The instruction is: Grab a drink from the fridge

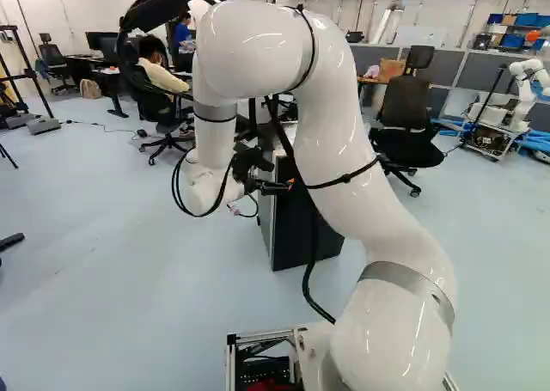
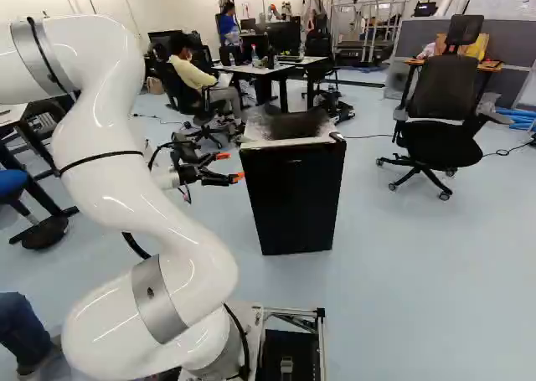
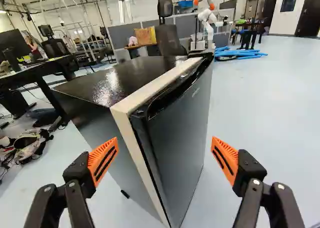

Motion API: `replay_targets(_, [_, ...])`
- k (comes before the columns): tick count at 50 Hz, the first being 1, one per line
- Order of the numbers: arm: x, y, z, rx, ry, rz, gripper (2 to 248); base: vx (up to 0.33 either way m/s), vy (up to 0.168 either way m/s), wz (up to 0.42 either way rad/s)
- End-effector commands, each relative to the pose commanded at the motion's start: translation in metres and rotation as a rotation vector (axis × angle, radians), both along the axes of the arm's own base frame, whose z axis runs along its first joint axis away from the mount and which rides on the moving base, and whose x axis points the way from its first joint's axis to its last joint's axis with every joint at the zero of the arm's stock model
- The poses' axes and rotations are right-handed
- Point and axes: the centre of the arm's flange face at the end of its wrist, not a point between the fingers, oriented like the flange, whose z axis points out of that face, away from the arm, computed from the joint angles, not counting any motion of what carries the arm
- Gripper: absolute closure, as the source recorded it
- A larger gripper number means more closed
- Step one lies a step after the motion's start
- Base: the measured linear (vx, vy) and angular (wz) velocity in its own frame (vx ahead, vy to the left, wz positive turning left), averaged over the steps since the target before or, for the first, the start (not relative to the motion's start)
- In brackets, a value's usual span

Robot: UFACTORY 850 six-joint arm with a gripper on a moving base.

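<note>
1 fridge, door shut, inside hidden.

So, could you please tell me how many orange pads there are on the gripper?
2, spread apart on the open gripper: one pad toward the fridge's side wall, the other pad on its door side. Neither is hidden.

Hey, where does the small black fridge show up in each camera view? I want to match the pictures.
Left base view: the fridge is near the middle, partly hidden by the arm.
Right base view: just right of the middle, front in plain sight.
Wrist view: ahead of the open tool, seen between its fingers.
Shared landmark: the black office chair by the grey partition.
</note>
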Motion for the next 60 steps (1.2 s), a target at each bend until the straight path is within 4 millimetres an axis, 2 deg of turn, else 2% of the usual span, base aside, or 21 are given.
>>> replay_targets(60, [0.032,-0.026,0.0,0.015,-0.019,-0.082,3,0.0,0.0,0.0])
